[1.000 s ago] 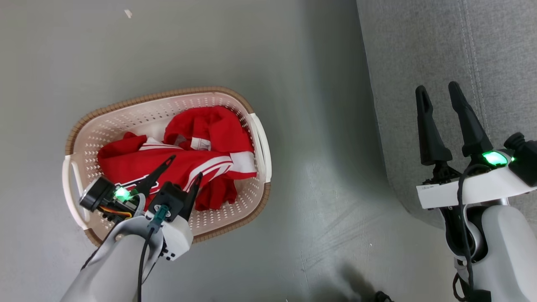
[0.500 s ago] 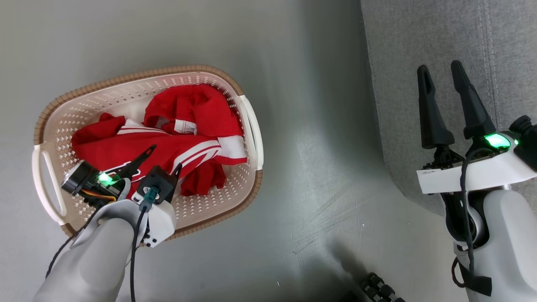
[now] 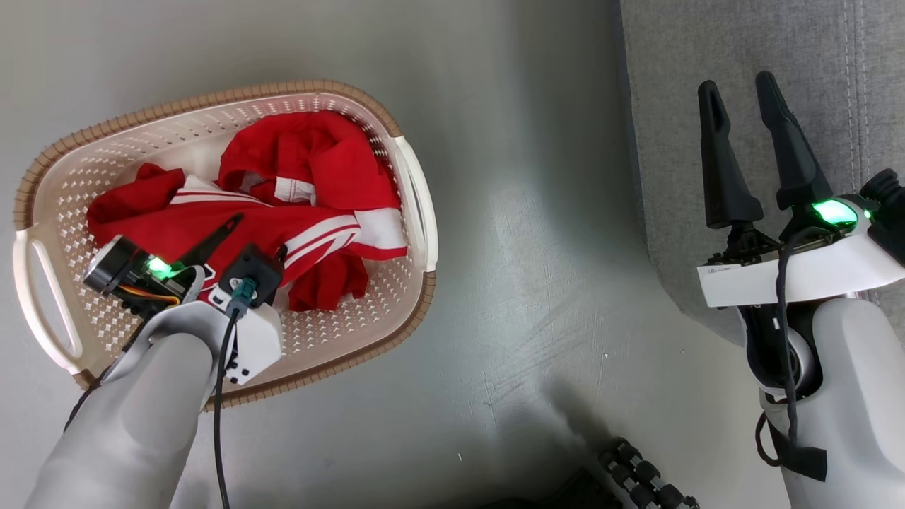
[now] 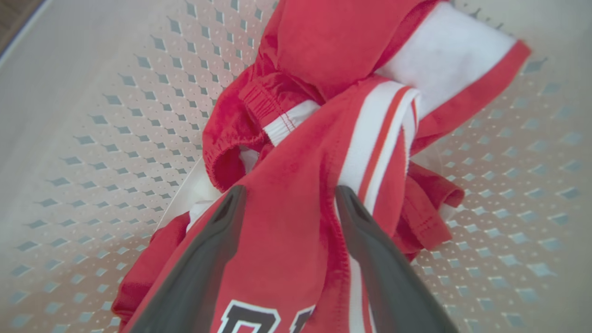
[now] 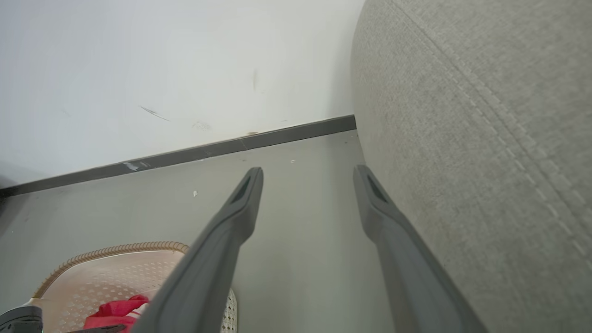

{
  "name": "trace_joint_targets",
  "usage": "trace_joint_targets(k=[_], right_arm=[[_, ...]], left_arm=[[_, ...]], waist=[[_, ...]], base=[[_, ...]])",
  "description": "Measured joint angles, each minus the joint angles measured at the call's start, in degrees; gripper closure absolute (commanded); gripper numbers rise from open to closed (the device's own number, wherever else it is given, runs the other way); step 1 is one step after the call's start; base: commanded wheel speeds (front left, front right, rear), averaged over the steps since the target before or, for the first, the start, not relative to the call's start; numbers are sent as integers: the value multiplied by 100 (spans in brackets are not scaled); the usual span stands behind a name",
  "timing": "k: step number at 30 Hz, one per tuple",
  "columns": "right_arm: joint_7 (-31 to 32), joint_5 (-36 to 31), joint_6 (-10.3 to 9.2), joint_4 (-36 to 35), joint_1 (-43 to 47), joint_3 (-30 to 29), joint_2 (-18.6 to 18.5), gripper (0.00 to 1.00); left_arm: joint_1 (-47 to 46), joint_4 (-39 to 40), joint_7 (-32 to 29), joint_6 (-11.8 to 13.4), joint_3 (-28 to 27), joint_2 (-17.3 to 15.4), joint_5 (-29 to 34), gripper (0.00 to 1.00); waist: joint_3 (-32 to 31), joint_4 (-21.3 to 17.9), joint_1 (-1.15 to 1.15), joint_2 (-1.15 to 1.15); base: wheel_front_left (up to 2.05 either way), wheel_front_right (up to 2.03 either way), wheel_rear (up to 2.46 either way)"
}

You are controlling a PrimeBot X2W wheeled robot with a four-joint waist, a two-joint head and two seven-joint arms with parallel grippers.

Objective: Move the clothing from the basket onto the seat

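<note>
Head camera looks straight down, left wrist close inside the basket (image 4: pixel 92 138) all views share.

Floor (image 3: pixel 537 212): smooth grey surface across the centre and top of the head view, with a pale sheen at centre and faint streaked scuffing toward lower centre. One white speck (image 3: pixel 606 355) noted right of centre, lower half. Black ribbed item (image 3: pixel 640 477) at the bottom edge, partly cut off; nature not determined.

Right wrist view: white wall (image 5: pixel 162 69) across the upper left, bearing a thin dark scuff mark (image 5: pixel 155 113). Dark baseboard (image 5: pixel 185 155) runs diagonally through mid-frame where wall meets floor, chipped pale toward its left. Small white flecks (image 5: pixel 195 193) lie on the floor just below it.
</note>
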State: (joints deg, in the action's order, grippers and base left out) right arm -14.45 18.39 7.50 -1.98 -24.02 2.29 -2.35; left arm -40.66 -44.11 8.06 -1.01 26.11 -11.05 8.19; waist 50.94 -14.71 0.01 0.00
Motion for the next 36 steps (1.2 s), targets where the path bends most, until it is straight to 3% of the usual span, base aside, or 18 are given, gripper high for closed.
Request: trace_joint_targets(k=[5, 6, 7, 8, 10, 11, 12, 22, 36], right_arm=[[0, 44, 0, 4, -60, 12, -1, 0], [0, 56, 0, 5, -99, 12, -1, 0], [0, 71, 0, 7, -151, 13, -1, 0], [0, 73, 0, 9, -174, 14, -1, 0], [0, 74, 0, 14, -216, 10, -2, 0], [0, 74, 0, 23, -229, 4, -2, 0], [0, 74, 0, 27, -232, 0, -2, 0], [0, 71, 0, 81, -248, -49, -2, 0], [-18, -328, 1, 398, -315, -436, 2, 0]], left_arm=[[-145, -134, -43, 1, 19, -8, 62, 0], [-166, -160, -44, 1, 20, -7, 63, 4], [-216, -219, -47, 1, 22, -4, 65, 39], [-242, -245, -52, 1, 24, -1, 70, 53], [-271, -296, -52, 1, 35, 18, 71, 73], [-274, -327, -51, 1, 37, 29, 74, 91], [-274, -357, -51, 1, 43, 36, 79, 100], [-358, -479, 68, 13, 0, 142, 69, 100], [-296, -227, 521, 197, -435, 227, -474, 100]], waist=[[116, -23, 0, 0], [135, -28, 0, 0], [169, -37, 0, 0], [184, -42, 0, 0], [209, -51, 0, 0], [212, -52, 0, 0], [211, -52, 0, 0], [168, -24, 0, 0], [-86, 110, 0, 0]], base=[[0, 0, 0], [0, 0, 0], [0, 0, 0], [0, 0, 0], [0, 0, 0], [0, 0, 0], [0, 0, 0], [0, 0, 0], [0, 0, 0]])
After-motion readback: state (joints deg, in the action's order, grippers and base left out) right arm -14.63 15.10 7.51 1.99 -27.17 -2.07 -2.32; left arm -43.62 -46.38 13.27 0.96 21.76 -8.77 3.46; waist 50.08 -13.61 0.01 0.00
